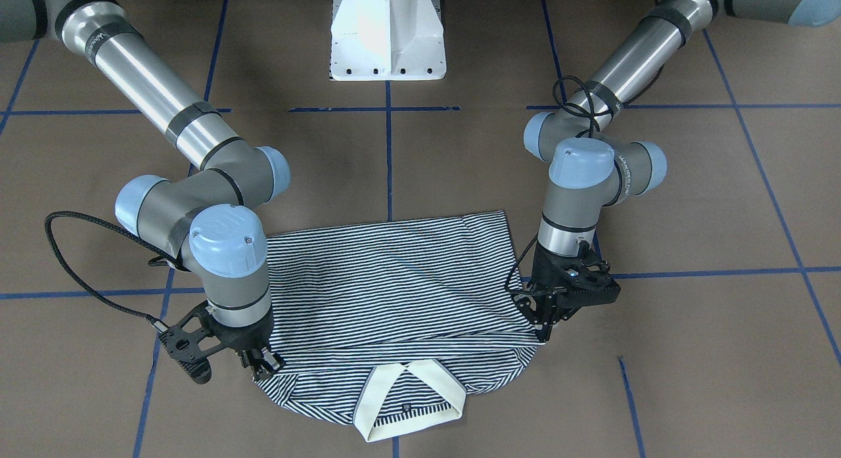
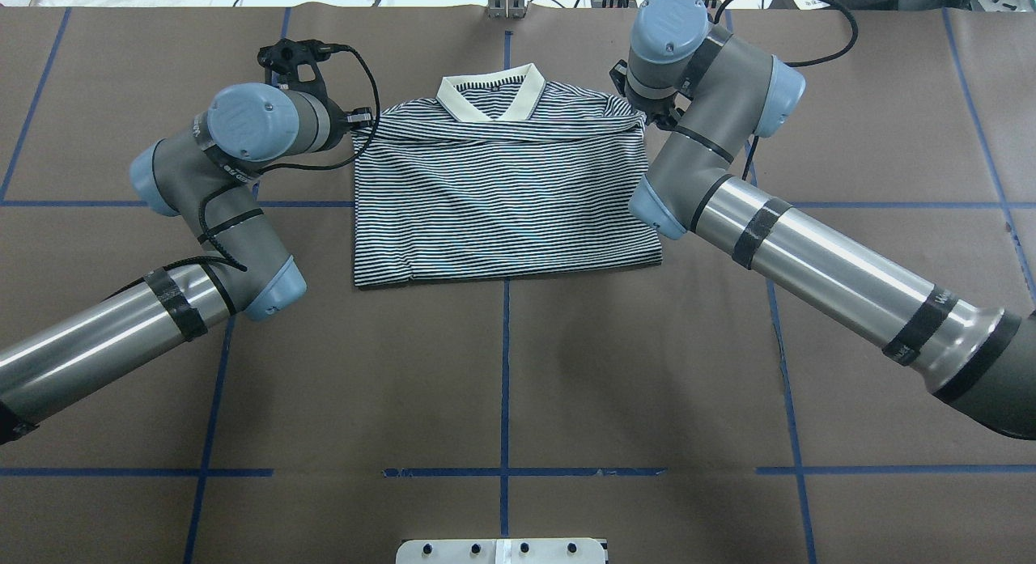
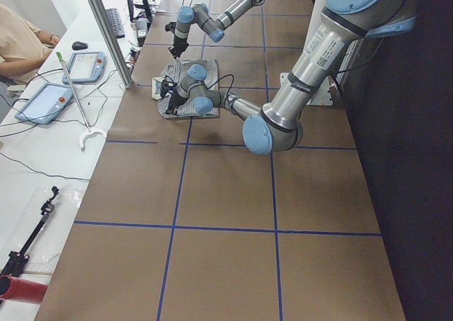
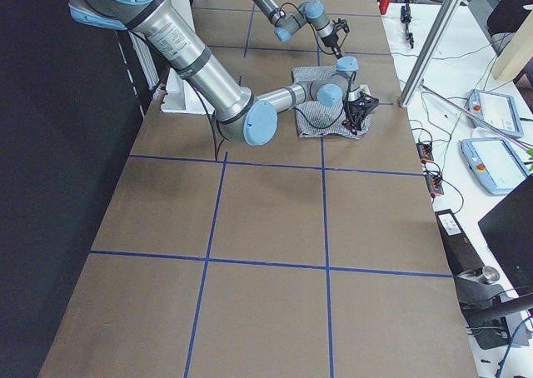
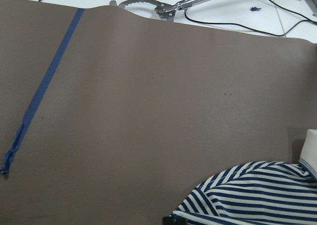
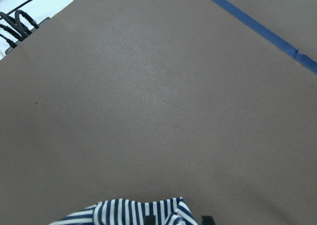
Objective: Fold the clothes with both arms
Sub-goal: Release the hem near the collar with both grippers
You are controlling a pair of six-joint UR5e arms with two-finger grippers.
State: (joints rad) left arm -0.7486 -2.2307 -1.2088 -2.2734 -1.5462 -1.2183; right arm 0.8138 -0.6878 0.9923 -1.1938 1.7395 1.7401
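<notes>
The navy-and-white striped polo shirt (image 1: 394,287) lies on the brown table, its lower half folded up over the chest toward the cream collar (image 1: 410,405). In the overhead view the shirt (image 2: 502,200) is a compact rectangle with the collar (image 2: 490,91) at the far edge. My left gripper (image 1: 544,332) is low at the folded layer's corner and looks shut on the cloth. My right gripper (image 1: 264,367) is at the opposite corner and is slightly open at the cloth's edge. Both wrist views show only a striped edge (image 5: 247,200) (image 6: 129,212) at the bottom.
The white pedestal base (image 1: 387,37) stands at the robot's side of the table. Blue tape lines (image 2: 505,370) cross the brown surface. Cables and a metal post (image 2: 506,2) lie beyond the far edge. An operator (image 3: 21,38) with tablets sits by the side bench.
</notes>
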